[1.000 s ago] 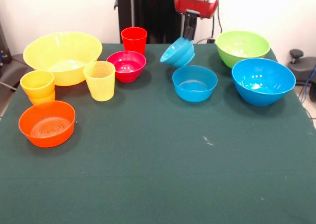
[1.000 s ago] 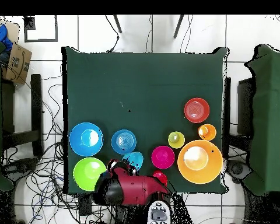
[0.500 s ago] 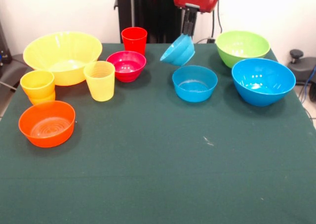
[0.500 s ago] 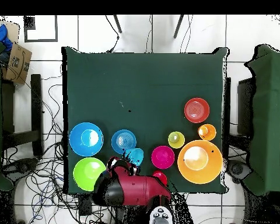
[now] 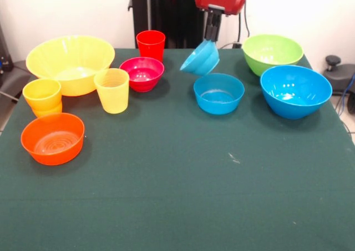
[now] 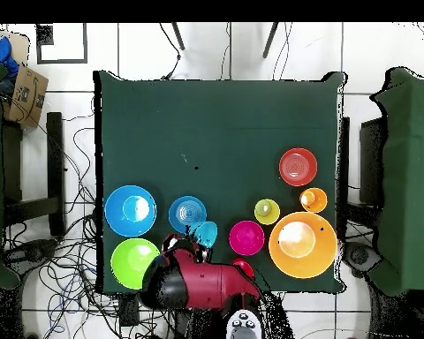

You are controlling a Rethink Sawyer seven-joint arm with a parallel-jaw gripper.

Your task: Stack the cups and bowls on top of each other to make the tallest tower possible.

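Observation:
My gripper (image 5: pixel 211 35) is shut on the rim of a small light-blue bowl (image 5: pixel 201 59) and holds it tilted in the air above the far middle of the table; it also shows in the overhead view (image 6: pixel 206 234). A second small blue bowl (image 5: pixel 218 93) sits just in front of it. The large blue bowl (image 5: pixel 295 90) and the lime green bowl (image 5: pixel 272 52) stand at the right. The large yellow-orange bowl (image 5: pixel 70 63), magenta bowl (image 5: pixel 142 73), shallow orange bowl (image 5: pixel 52 138), red cup (image 5: pixel 150 45), yellow cup (image 5: pixel 112 90) and orange-yellow cup (image 5: pixel 42 97) stand at the left. No tower stands.
The green cloth table (image 5: pixel 183 195) has its open area toward the camera. The robot's black pedestal (image 5: pixel 166 13) stands behind the red cup. Cables and chairs lie around the table (image 6: pixel 56 265) in the overhead view.
The gripper has risen slightly with the small light-blue bowl, which hangs a little higher and tilted. Nothing else on the table has moved.

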